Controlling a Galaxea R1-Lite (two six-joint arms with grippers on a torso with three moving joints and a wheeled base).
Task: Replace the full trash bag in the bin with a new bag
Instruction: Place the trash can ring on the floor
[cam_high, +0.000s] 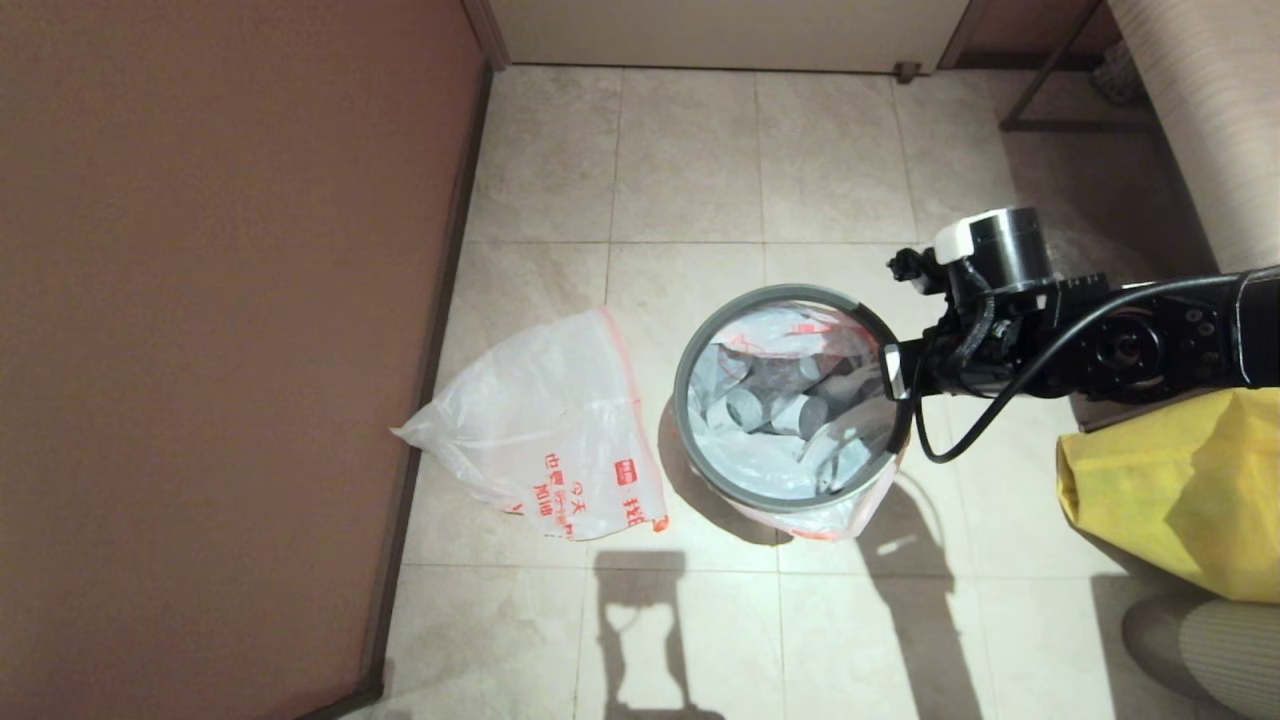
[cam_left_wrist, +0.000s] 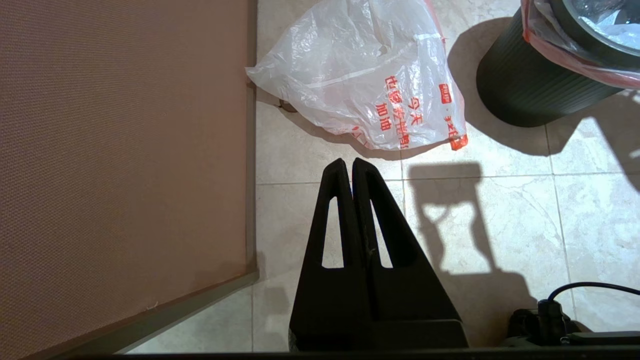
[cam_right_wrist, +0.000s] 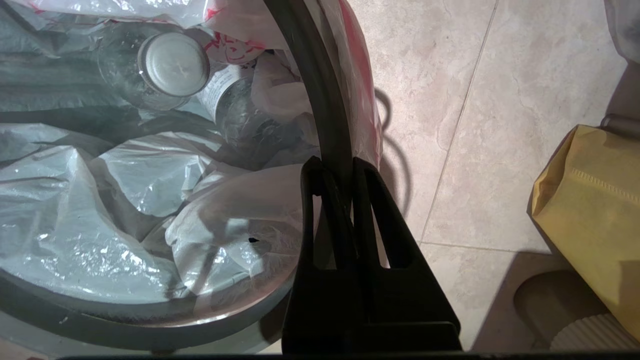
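Early yet: right gripper (cam_right_wrist: 340, 167) jaws pinching loose grey ring (cam_high: 700, 340) on small black plastic bin (cam_left_wrist: 525, 90); bulging translucent white full bag (cam_high: 790, 420) unlifted, limp white-and-red new bag (cam_high: 550, 430) flat on floor; left gripper (cam_left_wrist: 348, 167) jaws pressed together, idle.

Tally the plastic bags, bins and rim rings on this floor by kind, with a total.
Translucent white plastic bags with red print: 2, one full, one limp
Yellow bag: 1
Round black plastic bin: 1
Grey rim ring: 1
Total: 5

Head view looks steeply down on the floor (cam_high: 690, 160), bin (cam_high: 700, 480) near centre, new bag (cam_high: 545, 430) at 9 o'clock of it. Left wrist view, low, shares both. Right wrist view sits close over the bin's grey ring (cam_right_wrist: 320, 100).
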